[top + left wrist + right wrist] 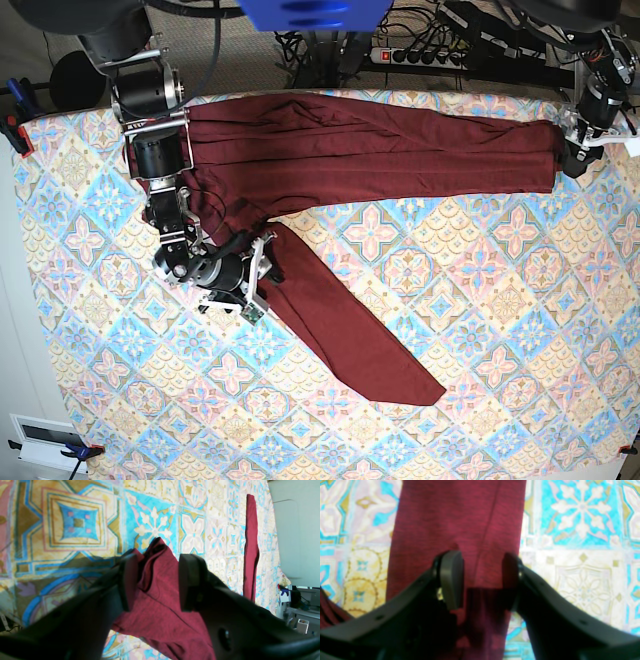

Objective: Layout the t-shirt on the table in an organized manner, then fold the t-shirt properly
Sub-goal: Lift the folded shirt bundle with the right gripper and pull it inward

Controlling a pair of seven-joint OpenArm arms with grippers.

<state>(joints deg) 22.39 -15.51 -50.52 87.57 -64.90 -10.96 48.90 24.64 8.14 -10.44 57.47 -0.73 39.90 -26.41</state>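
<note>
**Maroon shirt stretched across the patterned worktop, both arms at its edges**

Left wrist view: the left gripper [155, 580] has its jaws spread, with a raised fold of the t-shirt [160, 610] standing between them; whether the pads press the cloth I cannot tell. The tiled worktop [75, 525] lies beneath.

Right wrist view: the right gripper [482, 580] hangs over a flat strip of t-shirt [460, 517], jaws apart and grasping nothing.

Base view: the t-shirt [380, 140] runs along the far edge of the worktop [500, 330], one long piece slanting toward the middle. The right gripper [262, 275] sits at that piece's upper end; the left gripper [575, 160] is at the right-hand end of the cloth along the far edge.
</note>
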